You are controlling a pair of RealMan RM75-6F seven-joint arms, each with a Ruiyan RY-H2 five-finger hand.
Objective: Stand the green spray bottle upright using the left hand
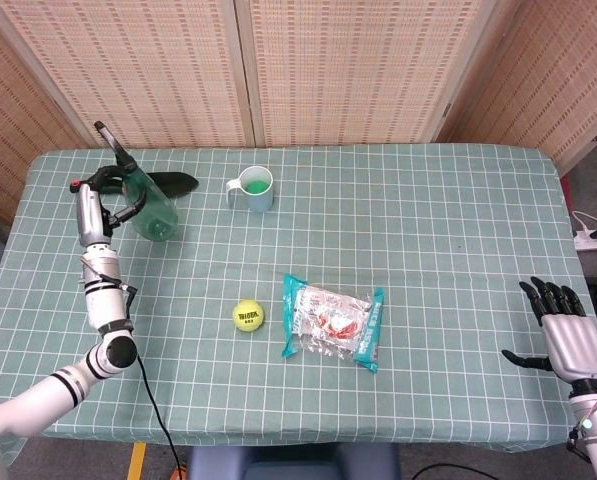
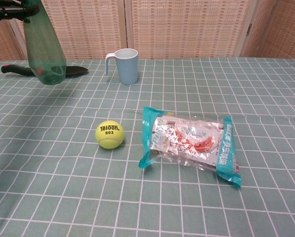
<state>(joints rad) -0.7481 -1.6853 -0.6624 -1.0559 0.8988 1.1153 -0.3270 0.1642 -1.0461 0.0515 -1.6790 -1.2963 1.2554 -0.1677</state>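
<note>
The green spray bottle (image 1: pixel 150 207) (image 2: pixel 43 49) hangs above the table at the far left, base down and leaning, its black trigger head up at the left. My left hand (image 1: pixel 93 205) grips it around the neck; in the chest view only the hand's edge shows at the top left corner. The bottle's base is off the cloth. My right hand (image 1: pixel 563 335) rests open at the table's right edge, fingers spread, holding nothing.
A light blue mug (image 1: pixel 255 187) (image 2: pixel 123 65) stands at the back centre. A black tool with a red-marked handle (image 2: pixel 19 69) lies behind the bottle. A yellow tennis ball (image 1: pixel 248 316) (image 2: pixel 109 134) and a teal snack packet (image 1: pixel 333 321) (image 2: pixel 190 142) lie mid-table.
</note>
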